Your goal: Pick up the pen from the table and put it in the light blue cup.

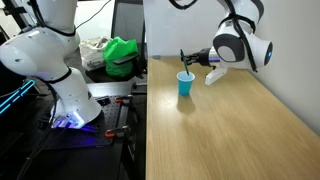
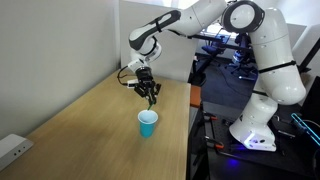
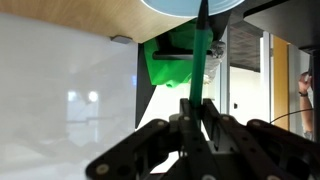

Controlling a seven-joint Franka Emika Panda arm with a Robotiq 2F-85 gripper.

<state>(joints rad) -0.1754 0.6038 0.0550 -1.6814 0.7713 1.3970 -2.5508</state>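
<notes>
My pincer (image 3: 195,125) is closed tight on the pen (image 3: 201,60). In the wrist view I see both fingers pressed against its green shaft. The pen runs from the fingers straight toward the light blue cup (image 3: 190,5), and its far end overlaps the cup's rim. I cannot tell whether the tip is inside. In both exterior views the pincer hangs just above the cup, which stands upright on the surface (image 1: 230,130).
</notes>
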